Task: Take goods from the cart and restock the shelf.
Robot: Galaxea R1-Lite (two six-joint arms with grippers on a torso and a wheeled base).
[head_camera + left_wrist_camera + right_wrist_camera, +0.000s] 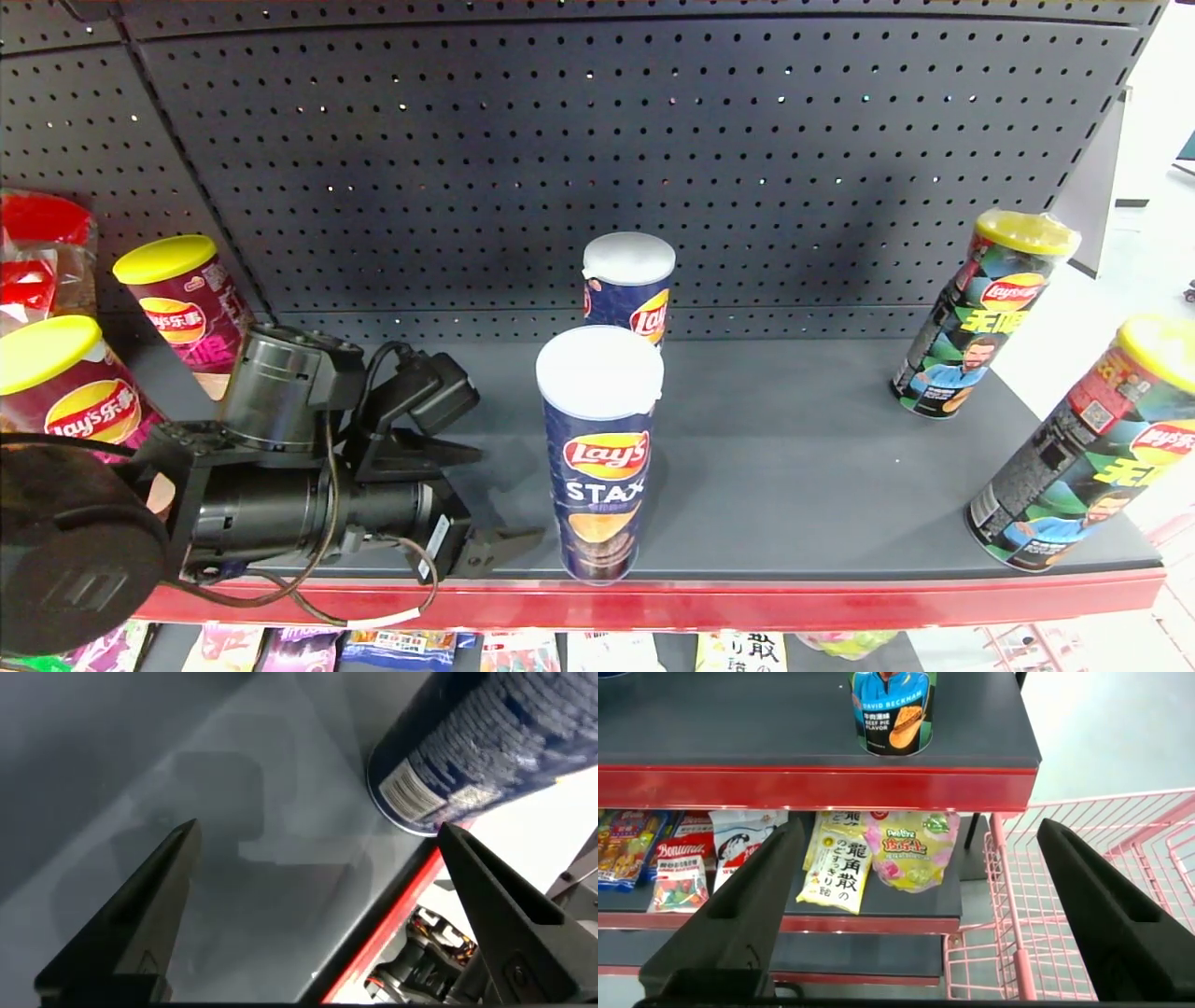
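Left gripper point(509, 495): fingers apart, empty, just beside the blue chip can point(597, 457), apparently not touching it. The can stands upright at the shelf point(794, 467) front edge. Right gripper point(920, 831): fingers apart, empty.

The shelf point(794, 467) holds two blue cans point(602, 448) point(630, 285), two magenta cans point(182, 303) point(70, 392) and two green cans point(990, 313) point(1083, 448). One red-topped packet point(37, 247) sits at its left end. One pink cart point(1120, 849) stands beside the shelf.

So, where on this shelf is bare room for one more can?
The widest bare patch of the shelf lies between the front blue can and the dark cans at right. The left is crowded: left gripper, pink cans.
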